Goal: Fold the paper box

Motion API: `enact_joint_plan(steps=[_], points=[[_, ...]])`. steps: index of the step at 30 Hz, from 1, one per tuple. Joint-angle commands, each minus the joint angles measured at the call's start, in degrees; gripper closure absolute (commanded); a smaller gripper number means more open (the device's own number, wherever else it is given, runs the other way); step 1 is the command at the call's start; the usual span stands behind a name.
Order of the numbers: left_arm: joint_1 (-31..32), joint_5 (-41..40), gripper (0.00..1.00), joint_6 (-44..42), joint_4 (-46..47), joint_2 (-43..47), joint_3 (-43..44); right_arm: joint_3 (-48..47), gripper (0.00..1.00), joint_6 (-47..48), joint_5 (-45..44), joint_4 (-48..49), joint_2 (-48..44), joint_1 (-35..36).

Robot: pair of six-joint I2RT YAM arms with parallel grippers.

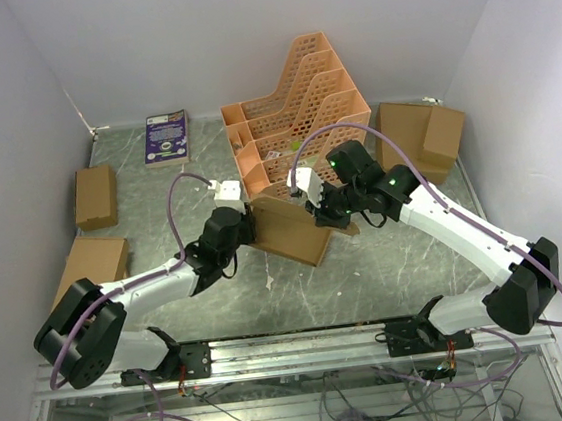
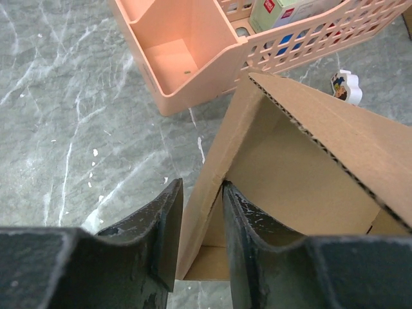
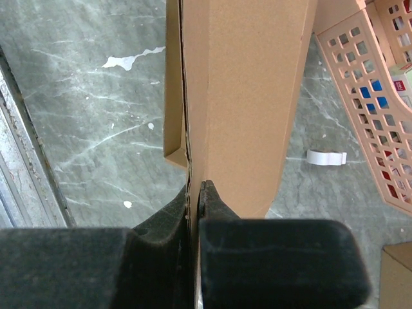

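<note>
The paper box point(image 1: 293, 231) is a brown cardboard piece, partly folded, tilted on edge in the middle of the table in front of the orange rack. My left gripper point(image 1: 249, 226) is at its left end; in the left wrist view my left gripper point(image 2: 198, 187) straddles a side wall of the box point(image 2: 309, 167) and is part open. My right gripper point(image 1: 323, 211) is at the box's right end; in the right wrist view my right gripper point(image 3: 195, 187) is pinched tight on a thin edge of the box point(image 3: 244, 96).
The orange lattice file rack point(image 1: 297, 118) stands right behind the box and shows in both wrist views point(image 2: 193, 51) point(image 3: 380, 129). Ready-made cardboard boxes sit at the left point(image 1: 95, 196) point(image 1: 93, 262) and back right point(image 1: 419, 138). A purple booklet point(image 1: 166, 137) lies at the back. A small white object point(image 3: 326, 157) lies near the rack.
</note>
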State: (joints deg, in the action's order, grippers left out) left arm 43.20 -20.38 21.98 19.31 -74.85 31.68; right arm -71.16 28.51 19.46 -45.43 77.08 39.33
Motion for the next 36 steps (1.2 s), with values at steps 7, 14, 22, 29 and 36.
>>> enact_joint_plan(steps=[7,14,22,29,36], points=[[-1.02,14.05,0.53,-5.79,10.42,2.22,-3.63,-1.62,1.00,-0.91,4.70,8.60,0.35,1.52],[-2.09,15.80,0.52,-6.19,12.40,1.98,-4.48,-1.45,1.00,-0.83,5.02,8.51,0.44,1.49],[-2.33,14.79,0.52,-6.75,12.71,1.46,-3.74,-1.35,1.00,-0.65,4.58,8.25,0.73,1.52],[-2.36,12.71,0.91,-7.29,9.99,0.44,-2.05,-1.51,1.00,-0.57,3.92,8.10,1.38,1.55],[-2.33,11.98,0.68,-6.95,9.42,0.93,-2.74,-1.60,1.00,-0.51,3.58,8.20,1.51,1.54]])
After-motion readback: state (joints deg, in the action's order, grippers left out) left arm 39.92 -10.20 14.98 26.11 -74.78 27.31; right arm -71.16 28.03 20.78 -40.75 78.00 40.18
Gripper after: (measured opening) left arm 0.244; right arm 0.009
